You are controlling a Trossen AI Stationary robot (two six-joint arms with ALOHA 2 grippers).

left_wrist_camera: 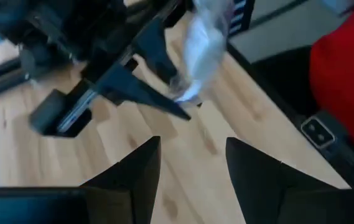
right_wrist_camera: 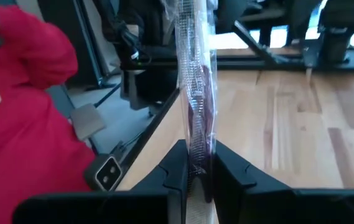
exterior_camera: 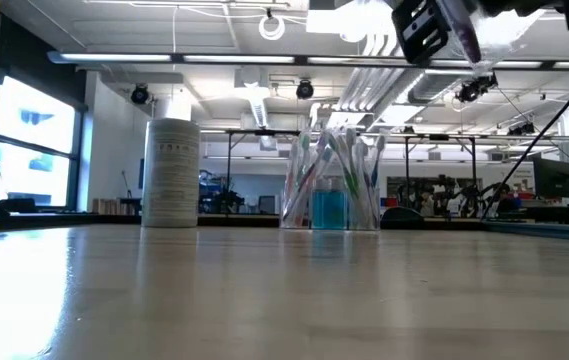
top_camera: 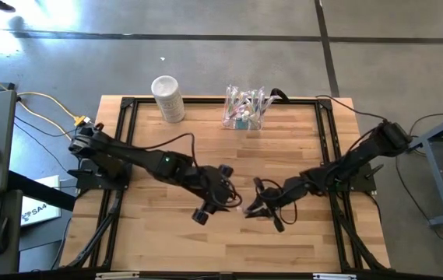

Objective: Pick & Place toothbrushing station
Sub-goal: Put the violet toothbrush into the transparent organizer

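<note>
The toothbrushing station (top_camera: pixel 244 109) (exterior_camera: pixel 332 190), a clear box-shaped holder, stands on its base at the middle of the table's far edge with several toothbrushes in it. Over the table's middle, my right gripper (top_camera: pixel 249 208) (right_wrist_camera: pixel 196 168) is shut on a dark-red toothbrush in a clear wrapper (right_wrist_camera: pixel 194 74) (left_wrist_camera: pixel 200 43). My left gripper (top_camera: pixel 225 190) (left_wrist_camera: pixel 192 162) hovers just left of it, open, with nothing between its fingers, facing the right gripper. My right gripper pinches the wrapped toothbrush near one end (right_wrist_camera: pixel 196 152) between its two fingers. The toothbrush stands up from the fingertips, roughly across them. It is lifted clear of the table, and its wrapper sticks out loose at the free end (left_wrist_camera: pixel 208 25).
A whitish cylindrical container (top_camera: pixel 168 98) (exterior_camera: pixel 169 172) stands at the far edge, left of the holder. Black frame rails (top_camera: pixel 120 155) run along the table's sides. A person in red (right_wrist_camera: pixel 21 112) (left_wrist_camera: pixel 344 68) is beside the table.
</note>
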